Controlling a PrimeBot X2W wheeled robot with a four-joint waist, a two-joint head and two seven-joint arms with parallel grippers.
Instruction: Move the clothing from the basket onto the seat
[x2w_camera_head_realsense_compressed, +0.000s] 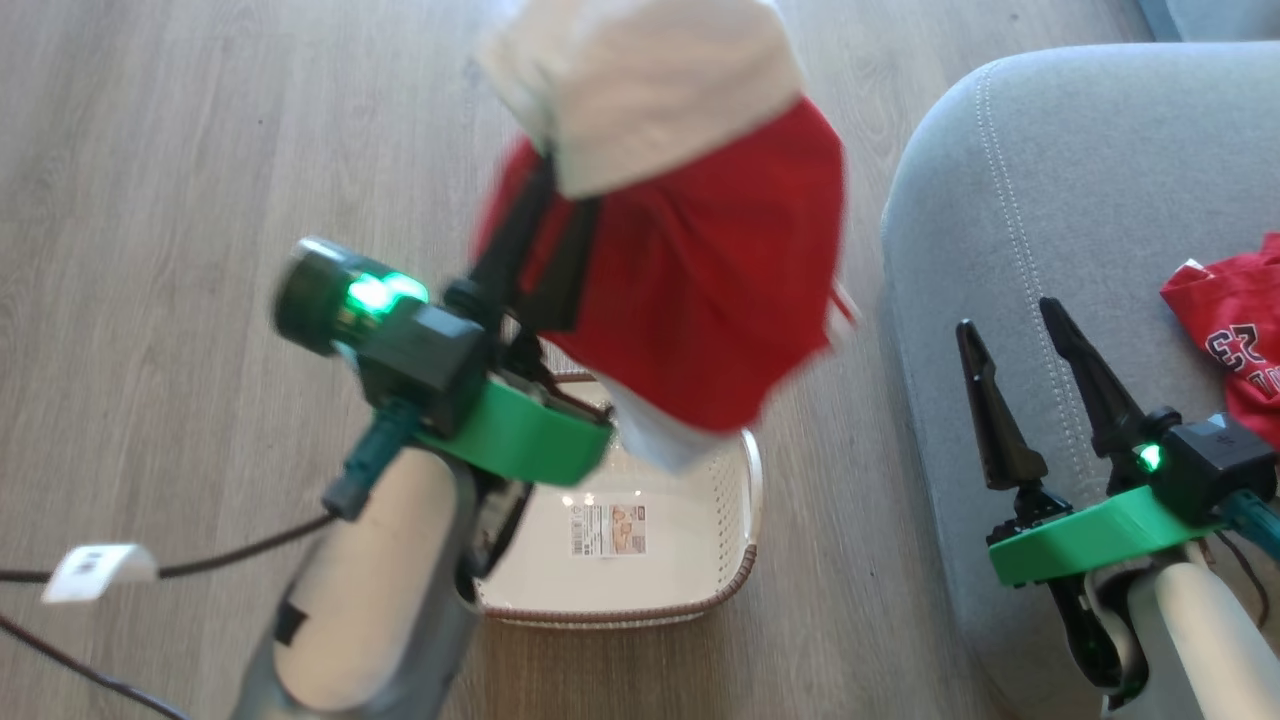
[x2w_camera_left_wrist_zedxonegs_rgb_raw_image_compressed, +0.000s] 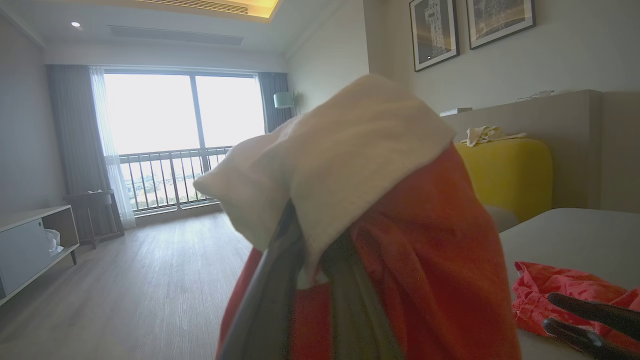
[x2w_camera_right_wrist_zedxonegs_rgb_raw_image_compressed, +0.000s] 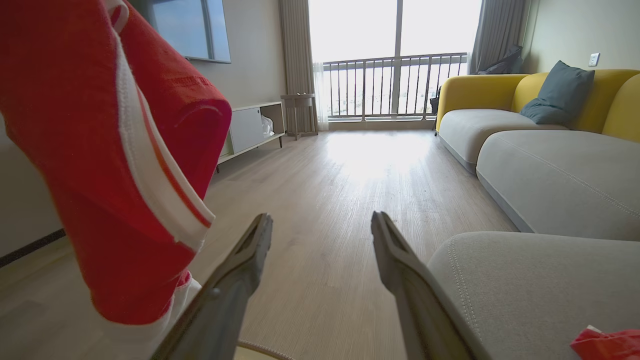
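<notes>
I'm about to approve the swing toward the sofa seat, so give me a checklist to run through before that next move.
1. Grip: left gripper shut on held garment: ok.
2. Position: held garment over the seat: not ok, it hangs above the basket.
3. Emptied: basket floor is bare where it shows, but the left arm hides part: cannot tell.
4. Other hand: right gripper open, empty: ok.
5. Landing room: bare seat beside the garment on the seat: ok.
</notes>
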